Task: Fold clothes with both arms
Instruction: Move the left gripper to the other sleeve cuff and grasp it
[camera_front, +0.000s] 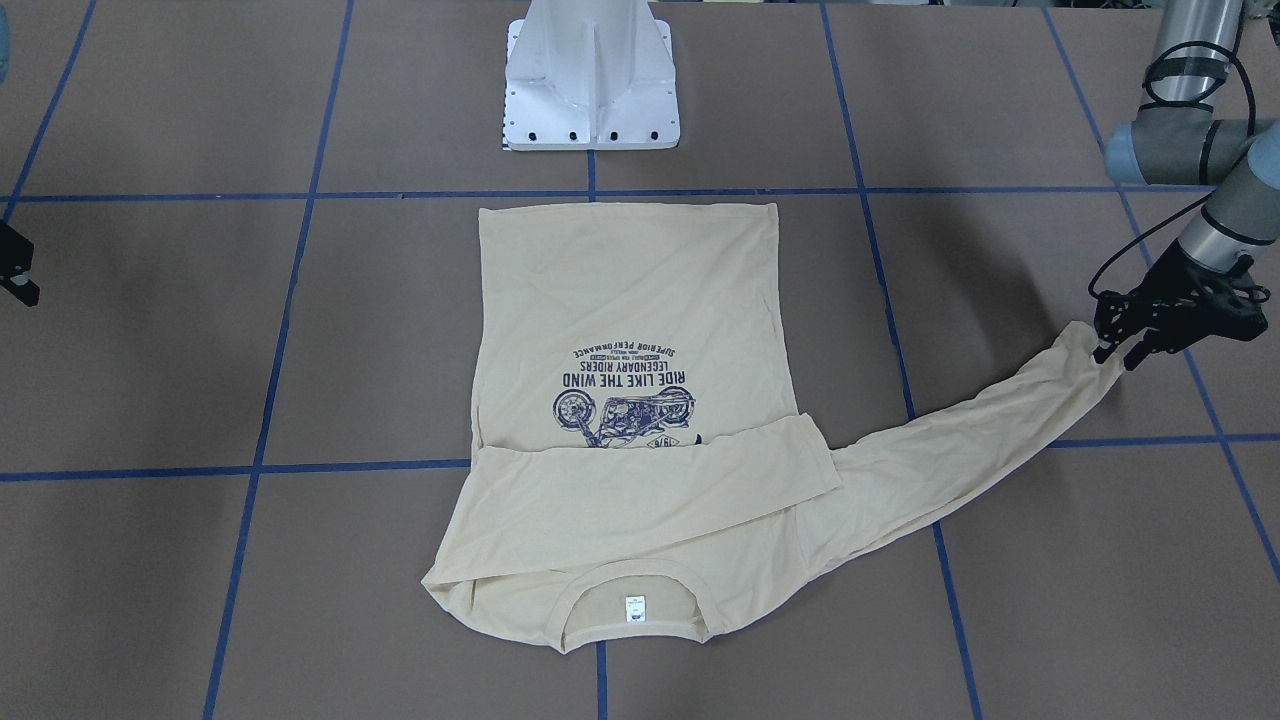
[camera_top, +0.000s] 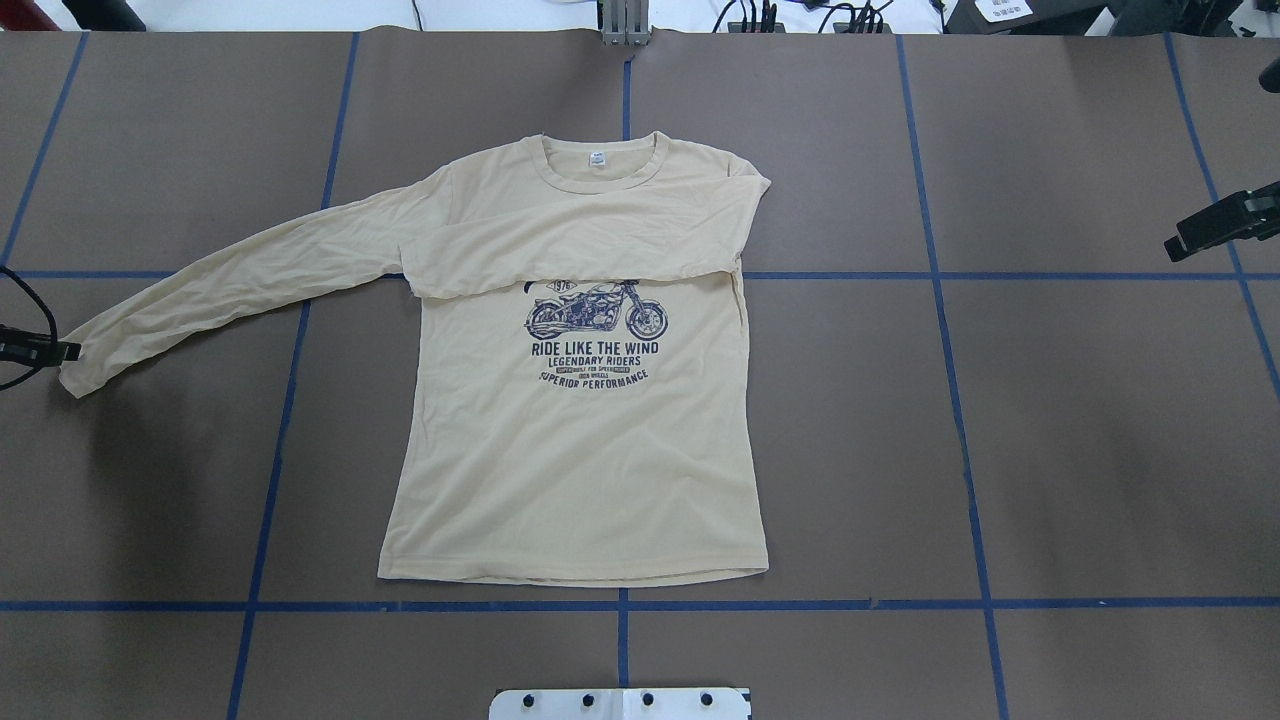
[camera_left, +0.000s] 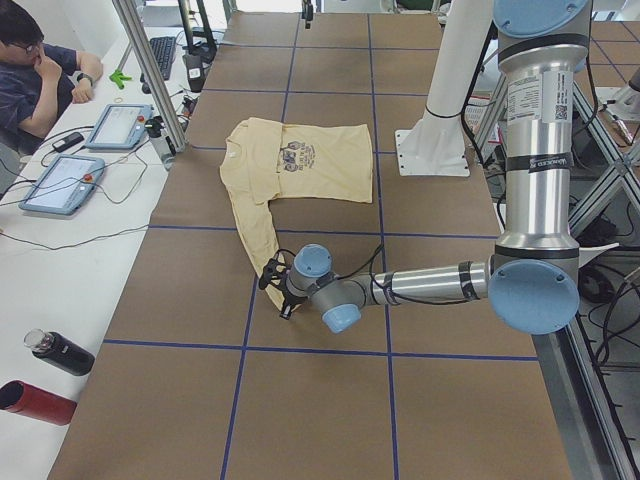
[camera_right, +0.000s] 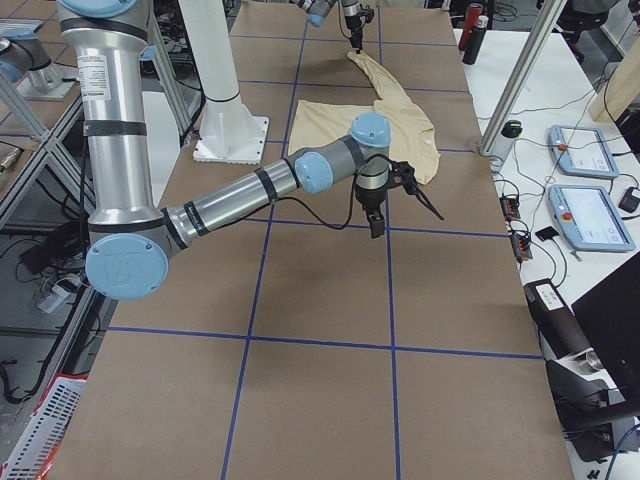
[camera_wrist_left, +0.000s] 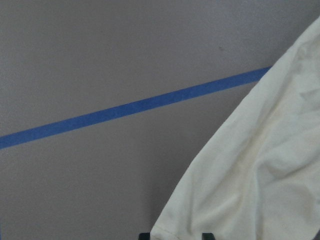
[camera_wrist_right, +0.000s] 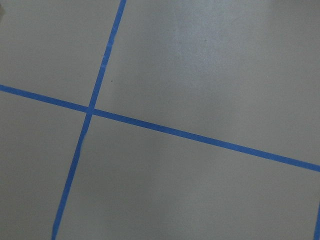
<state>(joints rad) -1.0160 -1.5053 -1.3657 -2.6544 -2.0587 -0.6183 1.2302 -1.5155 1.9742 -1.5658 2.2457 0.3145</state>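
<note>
My left gripper (camera_front: 1112, 356) is at the outstretched sleeve cuff (camera_front: 1085, 345) of the T-shirt (camera_front: 630, 400), part open. My right gripper (camera_top: 1215, 225) hovers well apart; jaws wide open.

Silver-grey tubular arms (camera_left: 530, 150) with light blue joint caps, black cables and black two-finger tools (camera_front: 1112, 352).

T-shirt (camera_top: 575, 450) flat mid-table (camera_top: 1050, 420) (one sleeve (camera_top: 570, 250) across the chest), left gripper (camera_front: 1120, 352) at the other cuff (camera_front: 1085, 345).
</note>
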